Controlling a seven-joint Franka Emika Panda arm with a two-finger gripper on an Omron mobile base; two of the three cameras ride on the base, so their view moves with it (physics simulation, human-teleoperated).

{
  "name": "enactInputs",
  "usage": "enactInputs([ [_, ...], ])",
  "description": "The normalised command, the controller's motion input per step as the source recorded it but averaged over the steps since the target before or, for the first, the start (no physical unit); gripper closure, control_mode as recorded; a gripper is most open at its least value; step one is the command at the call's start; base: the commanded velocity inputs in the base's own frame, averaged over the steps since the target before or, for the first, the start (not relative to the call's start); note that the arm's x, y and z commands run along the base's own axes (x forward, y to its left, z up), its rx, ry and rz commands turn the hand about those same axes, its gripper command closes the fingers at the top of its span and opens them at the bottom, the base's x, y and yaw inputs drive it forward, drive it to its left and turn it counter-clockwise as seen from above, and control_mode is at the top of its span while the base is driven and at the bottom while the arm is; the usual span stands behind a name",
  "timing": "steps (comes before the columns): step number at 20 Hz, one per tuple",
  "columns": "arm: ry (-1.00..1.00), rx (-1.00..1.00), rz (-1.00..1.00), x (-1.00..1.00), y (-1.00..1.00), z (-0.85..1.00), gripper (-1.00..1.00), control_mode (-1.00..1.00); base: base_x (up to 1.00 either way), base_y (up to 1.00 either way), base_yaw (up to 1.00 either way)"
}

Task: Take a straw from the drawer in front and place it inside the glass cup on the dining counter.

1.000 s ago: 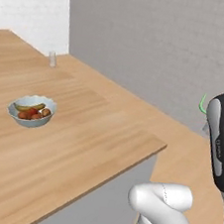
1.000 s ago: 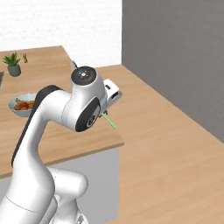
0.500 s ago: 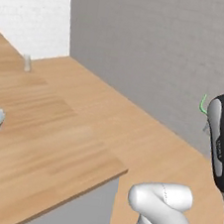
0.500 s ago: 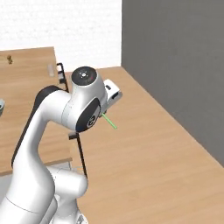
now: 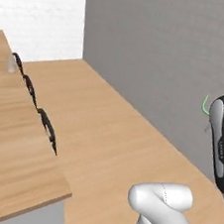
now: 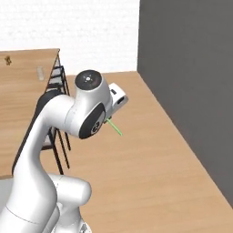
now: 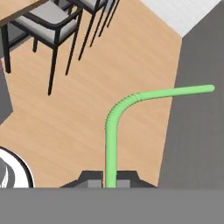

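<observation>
The tabletop (image 6: 22, 68), the dining counter of the task, lies well apart from the pincer, to its far left in the right base view. A row of dark chairs (image 5: 38, 117) stands along its near edge, between it and the pincer. The glass cup (image 6: 40, 73) stands upright on the tabletop near that edge, far from the pincer; in the left base view it appears as a faint clear tumbler (image 5: 12, 64).

The pincer (image 7: 108, 183) is clamped on the straw (image 7: 114, 118), its fingertips pressed together on the lower end. The straw's long axis runs straight out from the pincer, then bends at a ribbed elbow and continues sideways.

The coming move, by judgement, turns on this: the cup is far to the pincer's left, so the pincer must close on the tabletop before the straw can be lowered, free end first, into the cup's mouth.

The hand view shows the grip and the bend. The right base view shows the straw (image 6: 114, 127) as a short green stub beneath the wrist, together with the cup's bearing. The left base view shows its curved tip (image 5: 204, 103).
</observation>
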Motion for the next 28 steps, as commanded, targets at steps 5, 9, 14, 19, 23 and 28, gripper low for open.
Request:
enactInputs([
  [5,0.00,0.00,0.00,0.00,0.00,0.00,1.00,1.00,0.68,-0.65,0.41],
  [9,0.00,0.00,0.00,0.00,0.00,0.00,1.00,1.00,0.74,-0.56,0.46],
  [14,0.00,0.00,0.00,0.00,0.00,0.00,1.00,1.00,0.85,-0.47,0.49],
  [19,0.00,0.00,0.00,0.00,0.00,0.00,1.00,1.00,0.91,-0.37,0.53],
  [23,0.00,0.00,0.00,0.00,0.00,0.00,1.00,1.00,0.89,-0.35,0.56],
  [28,0.00,0.00,0.00,0.00,0.00,0.00,1.00,1.00,0.79,-0.48,0.52],
])
